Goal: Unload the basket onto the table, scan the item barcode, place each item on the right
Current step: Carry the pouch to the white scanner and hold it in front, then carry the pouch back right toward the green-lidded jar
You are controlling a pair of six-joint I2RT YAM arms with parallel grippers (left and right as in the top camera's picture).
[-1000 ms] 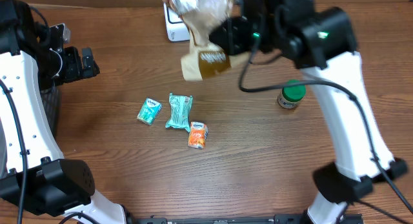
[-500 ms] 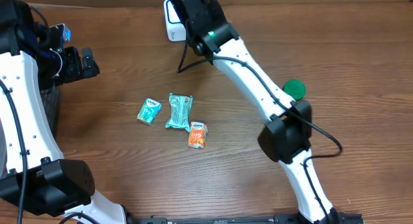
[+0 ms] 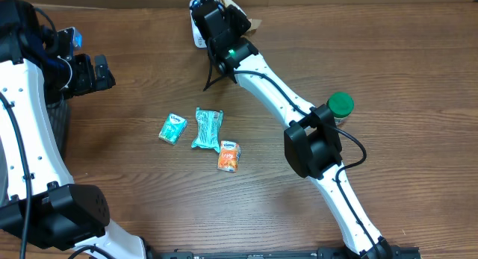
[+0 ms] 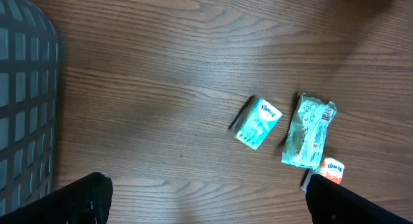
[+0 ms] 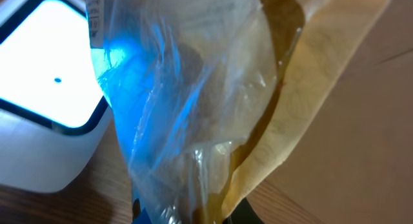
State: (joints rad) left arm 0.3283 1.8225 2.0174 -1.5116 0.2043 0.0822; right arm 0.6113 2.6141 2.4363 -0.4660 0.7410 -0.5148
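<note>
Overhead: the right gripper reaches over the white scanner at the far edge of the worktop; a tan corner of the bag shows beside it; the left gripper hangs at the left side. Left wrist: its jaws stand wide apart above a teal tissue pack and a teal wrapper. Right wrist: the right gripper is clamped on the clear-and-tan bag, held just in front of the scanner's lit window; blue light falls on the plastic.

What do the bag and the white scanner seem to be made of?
Bag: thin clear plastic film, glossy and crinkled, blue light shining through; its tan part may be paper. Scanner: probably hard white plastic, smooth rounded edge, with a glowing window.
</note>
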